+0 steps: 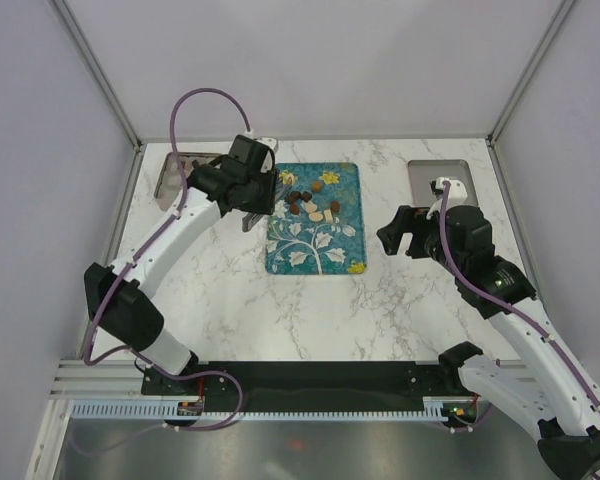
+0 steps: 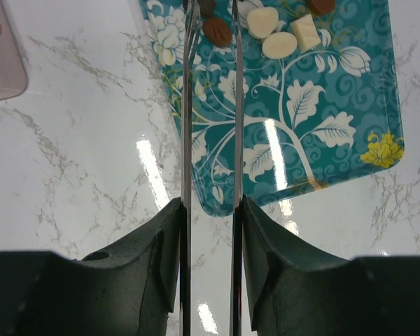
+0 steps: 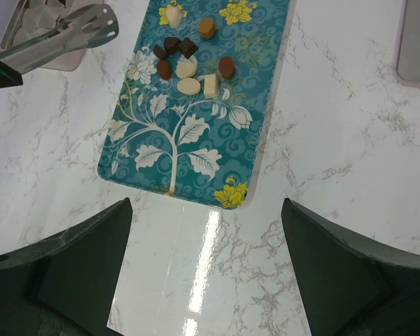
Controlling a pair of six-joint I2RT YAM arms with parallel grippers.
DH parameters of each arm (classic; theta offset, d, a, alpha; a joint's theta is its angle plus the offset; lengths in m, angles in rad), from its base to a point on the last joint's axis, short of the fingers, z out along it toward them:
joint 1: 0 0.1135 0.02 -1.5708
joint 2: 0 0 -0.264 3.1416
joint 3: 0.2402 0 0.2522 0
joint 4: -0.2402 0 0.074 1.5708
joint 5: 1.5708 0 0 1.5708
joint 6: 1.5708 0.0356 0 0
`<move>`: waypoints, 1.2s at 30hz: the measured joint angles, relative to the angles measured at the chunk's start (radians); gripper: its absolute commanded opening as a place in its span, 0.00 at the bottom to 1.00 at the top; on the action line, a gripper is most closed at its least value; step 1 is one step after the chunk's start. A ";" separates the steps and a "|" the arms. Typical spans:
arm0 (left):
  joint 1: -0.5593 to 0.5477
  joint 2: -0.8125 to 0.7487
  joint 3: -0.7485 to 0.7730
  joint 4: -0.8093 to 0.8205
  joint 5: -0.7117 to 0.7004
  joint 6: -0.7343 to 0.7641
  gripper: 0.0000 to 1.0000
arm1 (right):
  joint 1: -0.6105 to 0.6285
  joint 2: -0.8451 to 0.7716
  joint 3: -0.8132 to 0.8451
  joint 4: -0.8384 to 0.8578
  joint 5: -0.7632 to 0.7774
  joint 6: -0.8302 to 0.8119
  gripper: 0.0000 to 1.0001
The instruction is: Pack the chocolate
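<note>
On one teal tray (image 3: 260, 105) lie ten chocolates (image 3: 189, 85); left end effector (image 2: 210, 210) clamps tongs (image 3: 70, 31) — right end effector (image 3: 206, 210) gapes wide.

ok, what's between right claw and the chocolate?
Only bare white marble tabletop, then the empty near half of the teal floral rectangular tray, up to the small brown and cream chocolate pieces. Right wrist view shows it.

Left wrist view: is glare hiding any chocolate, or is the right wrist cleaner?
Left wrist: glare streaks lie on the tray short of the chocolate, none on it; the tongs partly hide one dark piece. Right wrist: glare sits on the marble table, every piece sharp.
</note>
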 measured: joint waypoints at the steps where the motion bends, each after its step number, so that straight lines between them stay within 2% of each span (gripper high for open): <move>1: -0.017 0.002 -0.008 0.003 -0.004 0.000 0.45 | 0.000 0.000 0.000 -0.002 0.000 0.000 0.96; 10: -0.108 0.076 -0.066 0.047 -0.032 -0.002 0.46 | 0.000 -0.001 0.000 -0.014 0.000 0.000 0.96; 21: -0.115 0.163 -0.077 0.066 -0.100 -0.010 0.49 | 0.000 -0.001 0.005 -0.017 0.001 0.000 0.96; 36: -0.115 0.267 -0.075 0.088 -0.103 -0.019 0.49 | 0.000 -0.001 0.005 -0.017 0.013 -0.003 0.96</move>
